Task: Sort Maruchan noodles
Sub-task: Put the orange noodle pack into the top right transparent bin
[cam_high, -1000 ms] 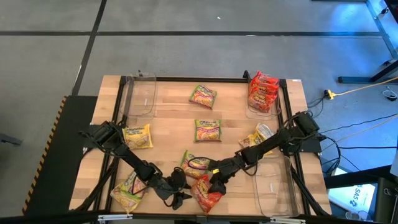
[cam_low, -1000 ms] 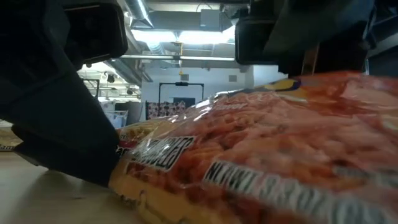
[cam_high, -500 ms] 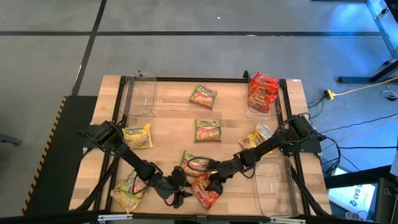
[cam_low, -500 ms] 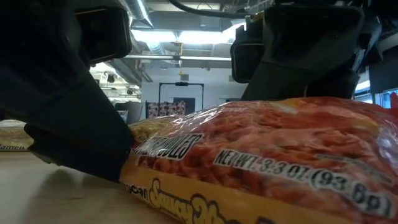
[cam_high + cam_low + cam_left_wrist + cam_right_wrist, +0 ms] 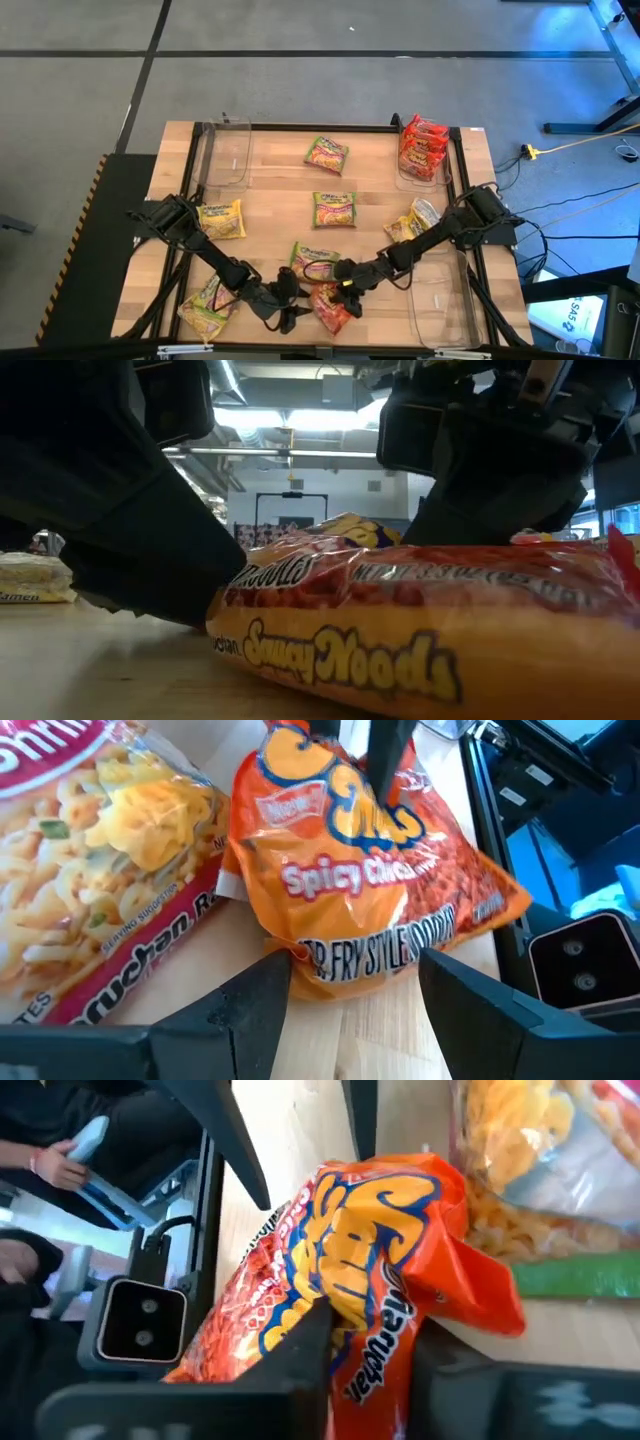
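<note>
Right now the right gripper [image 5: 343, 289] sits near the table's six o'clock edge with its fingers pinched on the crinkled upper end of the red-orange packet [image 5: 331, 307], the film bunching up between them in the right wrist view. The left gripper [image 5: 287, 303] waits just beside the packet at its nine o'clock side, fingers apart and holding nothing. To do this well, I judge the grip should be confirmed firm before lifting, then raised straight up to clear the green-pink packet [image 5: 313, 262] touching it, and carried toward the red stack in the bin [image 5: 400, 178] at one o'clock.
</note>
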`<act>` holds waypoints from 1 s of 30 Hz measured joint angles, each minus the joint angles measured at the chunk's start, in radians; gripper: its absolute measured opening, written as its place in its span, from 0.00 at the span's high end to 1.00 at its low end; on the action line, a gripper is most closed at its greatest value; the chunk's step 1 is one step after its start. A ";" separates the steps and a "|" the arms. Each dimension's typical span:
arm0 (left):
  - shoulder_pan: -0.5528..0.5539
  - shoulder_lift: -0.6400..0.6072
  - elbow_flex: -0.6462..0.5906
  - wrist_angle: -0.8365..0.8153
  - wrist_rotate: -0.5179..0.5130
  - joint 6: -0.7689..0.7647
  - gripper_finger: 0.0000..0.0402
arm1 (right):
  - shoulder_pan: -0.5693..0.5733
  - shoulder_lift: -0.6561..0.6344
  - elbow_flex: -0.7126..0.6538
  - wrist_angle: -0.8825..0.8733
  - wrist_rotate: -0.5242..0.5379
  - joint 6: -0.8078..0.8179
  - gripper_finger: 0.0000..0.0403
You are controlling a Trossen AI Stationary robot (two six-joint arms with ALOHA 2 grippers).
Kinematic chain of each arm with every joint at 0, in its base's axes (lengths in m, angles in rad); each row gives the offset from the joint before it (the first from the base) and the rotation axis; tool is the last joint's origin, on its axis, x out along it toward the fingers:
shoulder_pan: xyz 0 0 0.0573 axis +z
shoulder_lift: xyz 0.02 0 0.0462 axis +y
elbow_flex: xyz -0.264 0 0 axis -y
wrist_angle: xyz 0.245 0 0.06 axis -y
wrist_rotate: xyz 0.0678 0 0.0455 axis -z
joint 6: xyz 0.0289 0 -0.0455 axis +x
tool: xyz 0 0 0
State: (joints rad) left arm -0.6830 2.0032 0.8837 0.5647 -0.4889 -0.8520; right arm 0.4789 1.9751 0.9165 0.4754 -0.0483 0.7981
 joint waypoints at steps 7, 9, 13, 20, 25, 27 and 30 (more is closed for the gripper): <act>-0.008 -0.054 -0.001 -0.018 0.010 0.095 0.46 | 0.000 -0.039 -0.001 -0.024 -0.034 -0.116 0.99; -0.009 -0.074 0.000 -0.028 0.009 0.106 0.46 | 0.000 -0.072 -0.001 -0.062 -0.046 -0.143 0.99; -0.016 -0.115 0.000 -0.101 -0.006 0.114 0.46 | 0.000 -0.150 -0.001 -0.195 -0.002 -0.202 1.00; -0.002 -0.166 0.000 -0.124 -0.129 0.259 0.46 | -0.002 -0.300 -0.001 -0.422 0.095 -0.312 1.00; 0.024 -0.173 0.000 -0.121 -0.182 0.317 0.46 | -0.002 -0.405 -0.001 -0.572 0.167 -0.383 1.00; 0.036 -0.174 0.000 -0.131 -0.182 0.321 0.46 | -0.005 -0.458 -0.001 -0.654 0.207 -0.402 1.00; 0.046 -0.173 0.000 -0.131 -0.183 0.339 0.46 | -0.021 -0.543 -0.001 -0.771 0.239 -0.413 1.00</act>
State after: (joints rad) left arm -0.6372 1.8297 0.8841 0.4335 -0.6718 -0.5126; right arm 0.4579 1.4319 0.9154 -0.2959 0.1910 0.3855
